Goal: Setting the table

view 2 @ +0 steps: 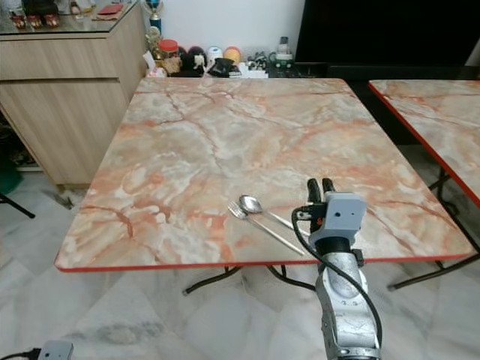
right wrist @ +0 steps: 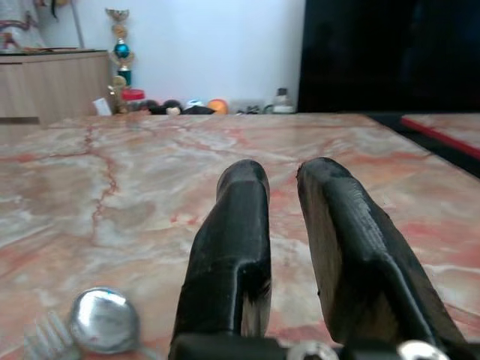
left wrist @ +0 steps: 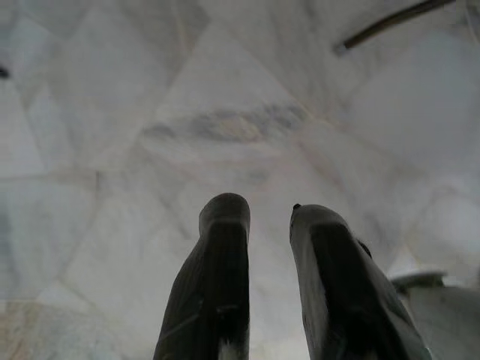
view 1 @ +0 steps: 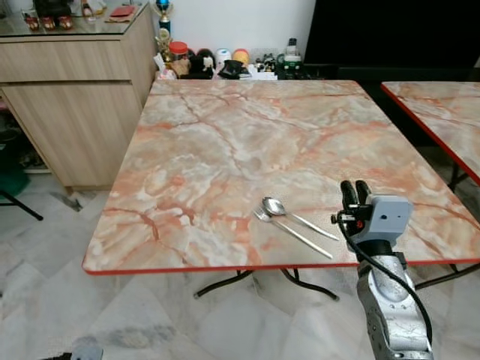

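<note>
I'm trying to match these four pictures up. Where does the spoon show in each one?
Left eye view: spoon near the table's front edge, beside the fork, just left of the right claw.
Right eye view: same spot, spoon left of the claw.
Left wrist view: floor and the left claw.
Right wrist view: spoon bowl at the bottom left corner.
Shared landmark: the fork.

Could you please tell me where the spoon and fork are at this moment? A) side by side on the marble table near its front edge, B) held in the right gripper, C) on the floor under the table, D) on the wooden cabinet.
A: the spoon and fork lie side by side on the marble table near its front edge, just left of the right gripper, which holds nothing.
</note>
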You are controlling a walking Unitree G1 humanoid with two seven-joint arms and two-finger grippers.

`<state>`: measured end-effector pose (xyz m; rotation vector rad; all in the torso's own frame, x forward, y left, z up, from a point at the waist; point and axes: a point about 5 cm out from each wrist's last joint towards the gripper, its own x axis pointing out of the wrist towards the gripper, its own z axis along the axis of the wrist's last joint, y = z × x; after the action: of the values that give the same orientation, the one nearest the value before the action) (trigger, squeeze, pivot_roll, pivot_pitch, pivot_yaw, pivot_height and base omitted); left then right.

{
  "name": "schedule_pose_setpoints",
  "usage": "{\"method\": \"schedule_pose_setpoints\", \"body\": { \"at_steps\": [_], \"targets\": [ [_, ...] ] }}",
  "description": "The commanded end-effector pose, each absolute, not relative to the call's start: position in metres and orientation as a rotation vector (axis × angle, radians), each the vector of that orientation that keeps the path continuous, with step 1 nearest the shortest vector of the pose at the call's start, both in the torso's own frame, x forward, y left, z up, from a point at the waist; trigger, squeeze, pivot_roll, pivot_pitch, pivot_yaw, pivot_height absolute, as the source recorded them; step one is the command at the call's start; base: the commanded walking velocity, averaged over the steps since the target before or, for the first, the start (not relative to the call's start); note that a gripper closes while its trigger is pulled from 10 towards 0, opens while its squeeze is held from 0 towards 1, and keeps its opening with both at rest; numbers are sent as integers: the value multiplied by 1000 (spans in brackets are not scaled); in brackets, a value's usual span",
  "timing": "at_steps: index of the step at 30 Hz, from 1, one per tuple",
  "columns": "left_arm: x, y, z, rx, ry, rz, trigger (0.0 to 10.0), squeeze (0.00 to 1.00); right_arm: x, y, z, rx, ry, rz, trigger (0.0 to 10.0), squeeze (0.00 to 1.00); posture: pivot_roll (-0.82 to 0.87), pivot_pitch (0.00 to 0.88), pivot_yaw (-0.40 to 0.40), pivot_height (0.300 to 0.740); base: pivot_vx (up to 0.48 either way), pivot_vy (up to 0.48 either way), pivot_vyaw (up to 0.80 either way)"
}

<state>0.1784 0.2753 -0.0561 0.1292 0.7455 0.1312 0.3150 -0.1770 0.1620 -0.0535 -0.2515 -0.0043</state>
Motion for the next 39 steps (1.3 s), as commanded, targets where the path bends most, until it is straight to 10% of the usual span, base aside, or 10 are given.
{"method": "schedule_pose_setpoints", "body": {
  "at_steps": [1, 10, 11, 13, 14, 39],
  "targets": [
    [169, 276, -61, 129, 781, 133, 10000, 0, 314, -177, 162, -64, -256, 1, 10000, 0, -4, 99, 16, 740, 0, 0, 631],
    [168, 275, -62, 127, 783, 129, 10000, 0, 313, -177, 156, 11, -213, 20, 10000, 0, -4, 100, 16, 740, 0, 0, 208],
    [168, 275, -62, 126, 783, 128, 10000, 0, 313, -175, 156, 4, -211, 35, 10000, 243, -6, 104, 16, 740, 0, 0, 0],
    [168, 275, -62, 126, 783, 128, 10000, 0, 313, -175, 156, -7, -209, 38, 10000, 243, -6, 104, 16, 740, 0, 0, 0],
    [168, 275, -62, 126, 783, 127, 10000, 0, 313, -174, 155, -5, -201, 51, 10000, 1000, -7, 105, 16, 740, 0, 0, 0],
    [170, 273, -62, 134, 791, 103, 10000, 0, 315, -174, 131, -116, 148, 401, 10000, 1000, -18, 98, 30, 740, 0, 0, 0]
  ]
}}
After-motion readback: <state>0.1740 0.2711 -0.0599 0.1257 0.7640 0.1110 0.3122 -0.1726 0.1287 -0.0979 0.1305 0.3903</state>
